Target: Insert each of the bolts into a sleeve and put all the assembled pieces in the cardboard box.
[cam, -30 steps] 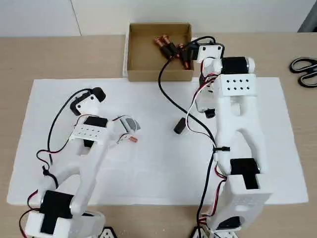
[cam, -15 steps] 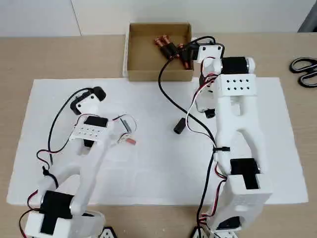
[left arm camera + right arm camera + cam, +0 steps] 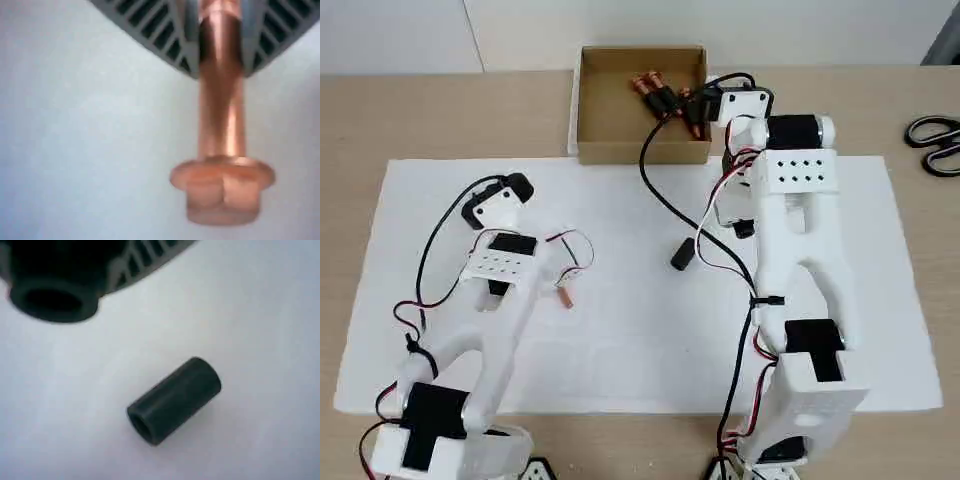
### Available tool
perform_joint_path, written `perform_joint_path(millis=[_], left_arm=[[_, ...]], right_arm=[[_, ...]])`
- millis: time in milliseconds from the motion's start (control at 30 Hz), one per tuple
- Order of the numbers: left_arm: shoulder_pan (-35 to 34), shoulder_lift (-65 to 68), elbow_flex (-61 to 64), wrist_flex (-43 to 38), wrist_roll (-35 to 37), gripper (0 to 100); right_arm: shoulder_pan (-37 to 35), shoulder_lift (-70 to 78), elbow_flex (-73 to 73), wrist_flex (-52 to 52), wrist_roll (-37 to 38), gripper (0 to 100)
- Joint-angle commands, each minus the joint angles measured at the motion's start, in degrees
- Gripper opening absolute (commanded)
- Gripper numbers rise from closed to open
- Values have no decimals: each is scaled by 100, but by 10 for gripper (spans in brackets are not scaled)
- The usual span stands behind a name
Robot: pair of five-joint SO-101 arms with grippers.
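Note:
My left gripper (image 3: 220,67) is shut on the shank of a copper bolt (image 3: 222,150), whose hex head points away from the jaws. From above, the bolt (image 3: 563,295) hangs over the white sheet (image 3: 630,340) at the left gripper (image 3: 567,283). My right gripper (image 3: 67,272) is shut on a black sleeve (image 3: 50,300), open end facing out. A second black sleeve (image 3: 175,400) lies on its side on the sheet close by; from above, that sleeve (image 3: 682,255) lies just left of the right gripper (image 3: 740,228). The cardboard box (image 3: 595,120) holds several assembled pieces (image 3: 665,95).
Black scissors (image 3: 935,140) lie on the wooden table at the far right. The right arm's black cable (image 3: 655,180) loops from the box's edge over the sheet, past the loose sleeve.
My left gripper has turned and shifted a little left and toward the front with the bolt; its grey jaw has slipped under the arm. The right arm has not moved.

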Motion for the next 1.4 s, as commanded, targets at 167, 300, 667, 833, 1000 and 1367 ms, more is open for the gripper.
perform_joint_path(millis=[167,300,667,833,1000,1367], left_arm=[[422,-35,-884,932,-1749,10],[369,9,-1420,1591,-3253,10],[273,18,-1174,1521,-4642,12],[44,18,-1147,1521,-4651,109],[9,18,-1147,1521,-4651,107],[9,35,-901,1160,-4651,107]], right_arm=[[57,-338,9,-31,0,7],[48,-338,9,-31,0,7],[31,-338,9,-31,0,7],[22,-338,9,-31,0,7],[22,-338,9,-31,-9,7],[22,-338,9,-22,-26,6]])
